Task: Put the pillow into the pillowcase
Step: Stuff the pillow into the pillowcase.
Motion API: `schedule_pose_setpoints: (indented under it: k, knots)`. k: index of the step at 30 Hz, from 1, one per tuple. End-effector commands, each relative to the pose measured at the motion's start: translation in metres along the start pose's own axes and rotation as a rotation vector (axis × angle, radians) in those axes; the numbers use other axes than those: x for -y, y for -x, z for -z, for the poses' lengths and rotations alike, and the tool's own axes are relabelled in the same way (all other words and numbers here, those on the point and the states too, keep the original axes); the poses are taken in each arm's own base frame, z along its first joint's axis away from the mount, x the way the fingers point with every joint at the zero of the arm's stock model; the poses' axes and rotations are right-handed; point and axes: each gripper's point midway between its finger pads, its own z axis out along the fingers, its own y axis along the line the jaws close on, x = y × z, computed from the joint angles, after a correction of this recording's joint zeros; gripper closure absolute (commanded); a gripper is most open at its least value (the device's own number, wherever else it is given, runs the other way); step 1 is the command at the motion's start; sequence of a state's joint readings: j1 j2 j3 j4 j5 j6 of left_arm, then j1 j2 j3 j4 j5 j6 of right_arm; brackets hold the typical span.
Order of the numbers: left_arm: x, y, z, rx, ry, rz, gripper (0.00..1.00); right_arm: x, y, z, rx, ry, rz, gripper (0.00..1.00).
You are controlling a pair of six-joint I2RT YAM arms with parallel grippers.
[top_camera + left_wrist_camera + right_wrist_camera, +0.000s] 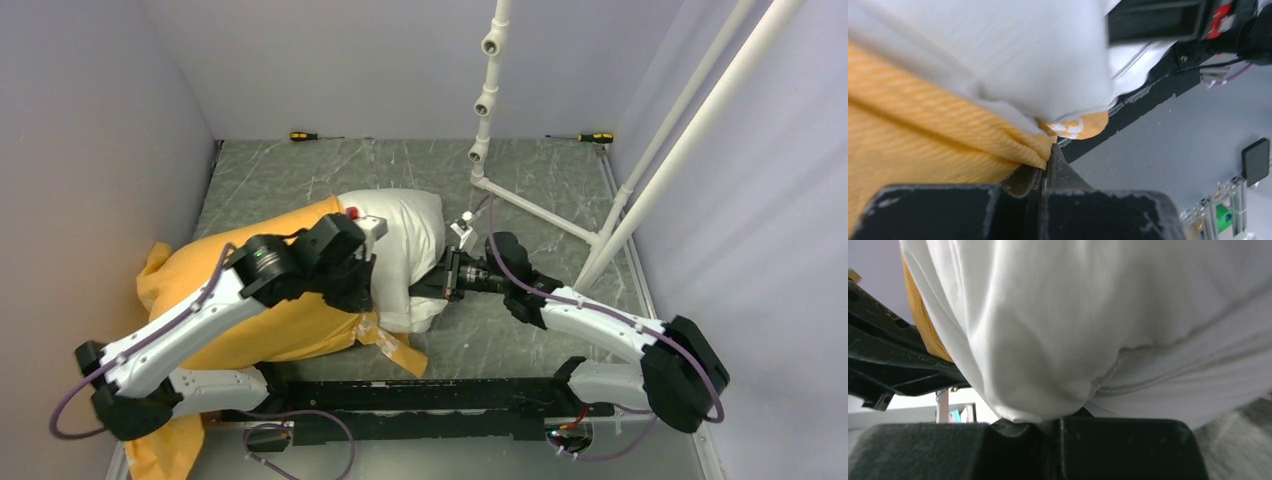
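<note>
The white pillow (412,232) lies mid-table, its left part inside the orange-yellow pillowcase (195,285), whose mouth runs across it. At that mouth my left gripper (362,290) is shut on the pillowcase's hem; in the left wrist view the left gripper (1050,151) pinches the orange fold (908,140) under the pillow (1023,50). From the right, my right gripper (426,285) is shut on the near right corner of the pillow. The right wrist view shows the right gripper (1060,419) with a bulge of the pillow (1073,315) above its shut jaws and a strip of pillowcase (923,325) at the left.
A white pipe frame (485,100) stands at the back right, its struts slanting down to the table. Two screwdrivers (305,135) (595,137) lie along the back wall. A black rail (420,400) runs along the near edge. Walls close in on both sides.
</note>
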State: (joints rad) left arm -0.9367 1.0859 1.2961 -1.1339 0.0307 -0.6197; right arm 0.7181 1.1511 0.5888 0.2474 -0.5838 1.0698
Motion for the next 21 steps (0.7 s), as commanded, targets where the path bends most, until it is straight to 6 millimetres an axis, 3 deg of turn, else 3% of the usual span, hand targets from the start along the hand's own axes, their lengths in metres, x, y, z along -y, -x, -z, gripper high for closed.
schedule_pose_setpoints:
  k: [1,6,11,13,17,21]
  knots:
    - [0.126,0.073,0.021,0.189,-0.475,-0.171,1.00,-0.067,-0.029,-0.020,-0.076,0.307,0.092,1.00]
    - [0.190,0.062,0.032,0.144,-0.655,-0.307,1.00,-0.090,-0.035,-0.040,-0.071,0.453,0.086,1.00]
    - [0.228,0.040,0.038,0.129,-0.719,-0.406,1.00,-0.125,-0.045,-0.062,-0.095,0.586,0.142,1.00]
    - [0.236,0.036,0.040,0.144,-0.734,-0.420,1.00,-0.132,-0.047,-0.068,-0.093,0.634,0.141,1.00]
    - [0.239,0.037,0.058,0.207,-0.783,-0.400,1.00,-0.115,-0.049,-0.073,-0.073,0.657,0.052,1.00]
    - [0.238,0.044,0.063,0.253,-0.784,-0.386,1.00,-0.107,-0.068,-0.088,-0.177,0.649,0.052,1.00]
